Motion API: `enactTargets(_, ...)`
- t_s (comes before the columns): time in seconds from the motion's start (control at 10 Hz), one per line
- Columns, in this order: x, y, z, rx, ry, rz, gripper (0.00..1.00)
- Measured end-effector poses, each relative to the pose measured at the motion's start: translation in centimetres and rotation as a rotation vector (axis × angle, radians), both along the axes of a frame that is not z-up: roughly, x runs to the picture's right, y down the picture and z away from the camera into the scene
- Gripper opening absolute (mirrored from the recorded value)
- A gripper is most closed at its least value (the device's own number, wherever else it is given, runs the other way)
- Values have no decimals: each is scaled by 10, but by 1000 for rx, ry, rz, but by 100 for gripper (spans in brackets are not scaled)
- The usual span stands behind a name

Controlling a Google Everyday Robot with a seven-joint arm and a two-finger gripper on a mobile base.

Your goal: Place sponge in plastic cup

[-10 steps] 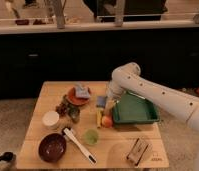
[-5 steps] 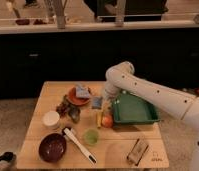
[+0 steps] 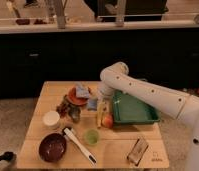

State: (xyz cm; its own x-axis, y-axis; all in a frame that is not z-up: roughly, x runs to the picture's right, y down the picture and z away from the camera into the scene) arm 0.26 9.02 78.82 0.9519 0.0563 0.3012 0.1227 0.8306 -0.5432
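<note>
The blue-grey sponge (image 3: 92, 103) hangs at the tip of my gripper (image 3: 96, 102), just right of the orange plate (image 3: 73, 98) and above the table. The gripper reaches down from the white arm (image 3: 143, 92) and appears shut on the sponge. The light green plastic cup (image 3: 91, 136) stands upright near the table's front, straight below the sponge in the picture and well apart from it. A paler grey block (image 3: 83, 91) lies on the orange plate.
A green tray (image 3: 135, 114) sits to the right of the gripper. A yellow object (image 3: 99, 115) and a red-orange fruit (image 3: 108, 121) are beside it. A white cup (image 3: 51, 119), a dark red bowl (image 3: 53, 146), a long utensil (image 3: 79, 145) and a brown packet (image 3: 138, 150) are at the front.
The arm has swung left, away from the green tray. The sponge has moved left with the gripper, closer to the orange plate.
</note>
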Motion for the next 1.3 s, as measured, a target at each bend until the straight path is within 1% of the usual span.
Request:
enactTargets(0.2, -5, 2, -4, 4, -23, -29, 2)
enactTargets(0.3, -4, 4, -2, 3, -35, -46, 2)
enactTargets(0.4, 0, 11, -1, -1, -52, -73, 2)
enactTargets(0.5, 6, 25, -4, -4, -85, -116, 2)
enactTargets(0.7, 14, 40, -11, -2, -138, -180, 2)
enactTargets(0.9, 14, 52, -17, 19, -233, -287, 2)
enactTargets(1.1, 13, 59, -25, 41, -312, -359, 2)
enactTargets(1.3, 6, 62, -32, 46, -378, -404, 2)
